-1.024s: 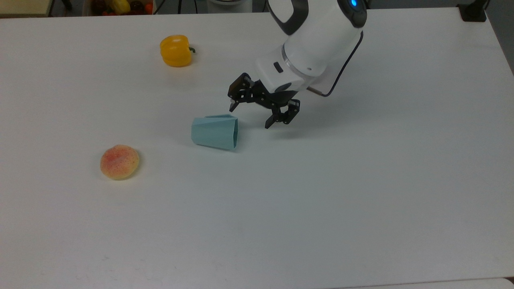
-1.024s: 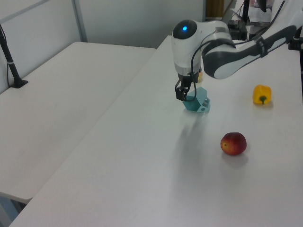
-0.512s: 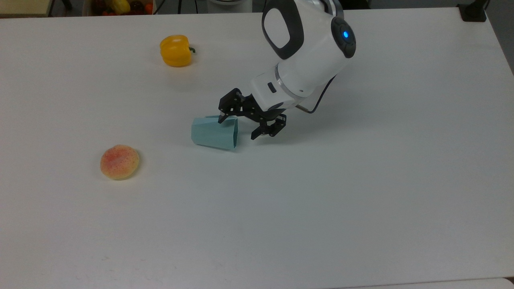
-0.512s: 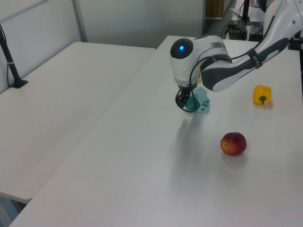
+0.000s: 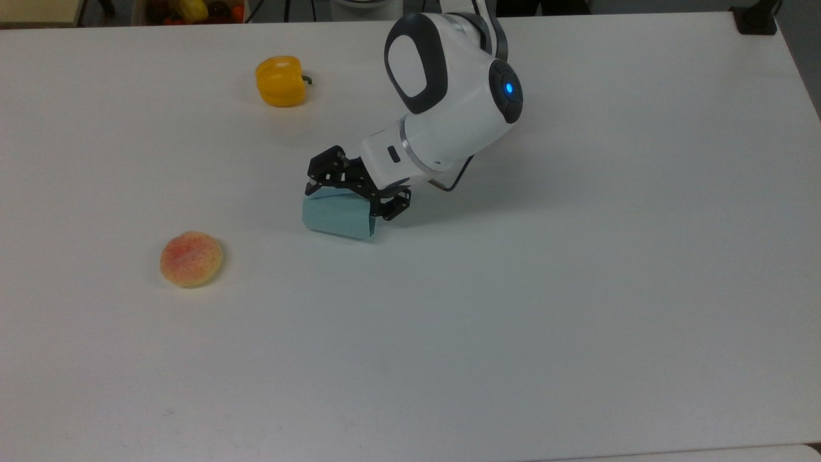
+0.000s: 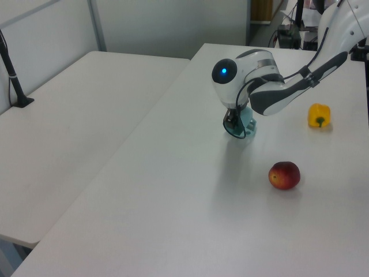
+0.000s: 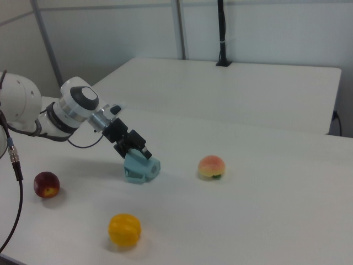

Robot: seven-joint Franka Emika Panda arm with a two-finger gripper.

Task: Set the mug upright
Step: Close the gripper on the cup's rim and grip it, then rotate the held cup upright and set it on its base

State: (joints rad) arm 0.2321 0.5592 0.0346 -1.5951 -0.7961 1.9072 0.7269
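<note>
Tool (image 5: 349, 196): black, two-fingered, on a white arm (image 5: 449, 109) with a blue light, tilted down over the mug; fingers spread, one at the mug's far upper edge, the other at its rim end, the mug's wide end between them; whether they press on it cannot be told. Seen also in the left view (image 6: 233, 122) and the right view (image 7: 134, 148). Mug (image 5: 337, 218): pale blue-teal, faceted, lying on its side on the worktop (image 5: 577, 289) directly under the tool, wide rim toward the top view's right, narrower base toward the top view's left; in the left view (image 6: 248, 122) it sits just behind the tool; in the right view (image 7: 142, 168) it lies below the tool with its handle facing the camera. Pepper (image 5: 281, 81): yellow, well apart from the tool, up and to the top view's left; also in the left view (image 6: 319, 115) and, nearest the camera, in the right view (image 7: 124, 230). Peach (image 5: 190, 258): pink-orange, well apart from the tool, down and to the top view's left; in the right view (image 7: 212, 167) it lies beyond the mug on the right view's right. Apple (image 6: 284, 175): red, near the tool on the left view's lower right; in the right view (image 7: 46, 184) it lies under the arm on the right view's left.
</note>
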